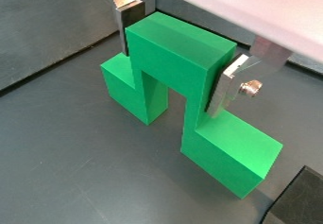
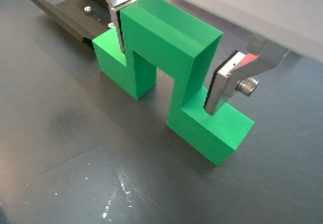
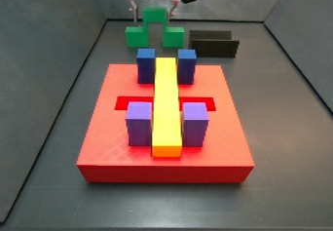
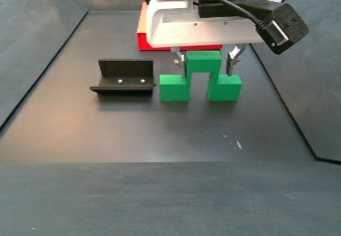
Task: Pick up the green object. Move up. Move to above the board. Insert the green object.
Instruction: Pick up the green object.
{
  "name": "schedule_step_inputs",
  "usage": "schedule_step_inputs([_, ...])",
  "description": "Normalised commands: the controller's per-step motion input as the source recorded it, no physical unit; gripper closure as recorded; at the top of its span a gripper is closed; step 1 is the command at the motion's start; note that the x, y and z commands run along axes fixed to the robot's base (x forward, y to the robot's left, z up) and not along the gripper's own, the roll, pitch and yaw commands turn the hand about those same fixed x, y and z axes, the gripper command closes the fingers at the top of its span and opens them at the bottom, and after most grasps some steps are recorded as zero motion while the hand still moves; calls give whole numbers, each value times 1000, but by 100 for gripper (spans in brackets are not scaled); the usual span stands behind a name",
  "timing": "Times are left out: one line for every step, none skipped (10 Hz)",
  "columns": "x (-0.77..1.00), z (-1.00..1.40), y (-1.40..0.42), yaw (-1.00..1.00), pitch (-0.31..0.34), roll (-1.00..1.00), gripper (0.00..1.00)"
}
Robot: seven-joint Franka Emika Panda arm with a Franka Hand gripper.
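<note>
The green object [image 1: 177, 62] stands on the dark floor with its raised middle cube up, and shows in both side views [image 3: 154, 25] [image 4: 200, 76]. My gripper [image 1: 173, 69] straddles that middle cube, one silver finger on each side, still open; the same open straddle shows in a wrist view [image 2: 167, 62]. The two lower cubes still rest on the floor. In a side view the gripper [image 4: 202, 53] hangs straight above the piece. The board [image 3: 104, 128], a red slab bearing blue and purple blocks and a long yellow bar, lies apart from the piece.
The fixture [image 4: 123, 78] stands on the floor beside the green object, also seen in a side view [image 3: 215, 43] and a wrist view [image 2: 63, 15]. Dark walls [image 4: 40, 61] enclose the floor. The board's red edge [image 4: 144, 26] shows behind the gripper.
</note>
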Motion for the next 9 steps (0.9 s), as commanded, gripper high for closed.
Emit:
schedule_step_inputs([0,0,-34,0,0,7,0])
schedule_step_inputs([-26,0,-140,0,0,49,0])
schedule_step_inputs([0,0,14,0,0,-4,0])
schedule_step_inputs([0,0,0,0,0,0,0])
schedule_step_inputs([0,0,0,0,0,0,100])
schedule_step_inputs([0,0,0,0,0,0,100])
schedule_step_inputs([0,0,0,0,0,0,100])
schedule_step_inputs([0,0,0,0,0,0,100])
schedule_step_inputs([0,0,0,0,0,0,100])
